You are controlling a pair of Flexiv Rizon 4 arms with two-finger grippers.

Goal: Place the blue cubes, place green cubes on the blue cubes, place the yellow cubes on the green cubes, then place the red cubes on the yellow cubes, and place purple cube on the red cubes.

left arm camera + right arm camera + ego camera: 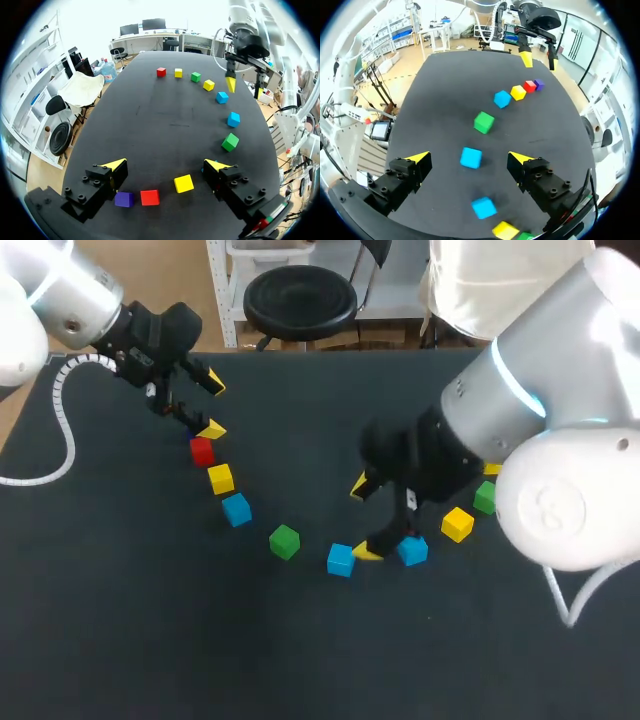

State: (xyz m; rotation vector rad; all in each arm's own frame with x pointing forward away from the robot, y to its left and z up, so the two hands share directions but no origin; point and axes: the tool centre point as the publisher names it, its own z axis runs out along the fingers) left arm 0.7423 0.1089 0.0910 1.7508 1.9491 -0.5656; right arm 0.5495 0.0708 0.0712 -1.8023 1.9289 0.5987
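Observation:
The cubes lie in a curved row on the black table (150,620). From the left there are a red cube (202,451), a yellow cube (221,478), a blue cube (237,509), a green cube (285,541), two blue cubes (341,559) (412,550), a yellow cube (457,524) and a green cube (485,497). My left gripper (213,406) hangs open above the row's left end, over the purple cube (124,199) and red cube (150,197). My right gripper (362,519) is open, with a blue cube (471,157) seen between its fingers, untouched.
Further along the row's right end lie a yellow cube (178,73) and a second red cube (161,72), hidden by my right arm in the head view. A white cable (62,410) trails over the table's left edge. Bare table lies in front of the row.

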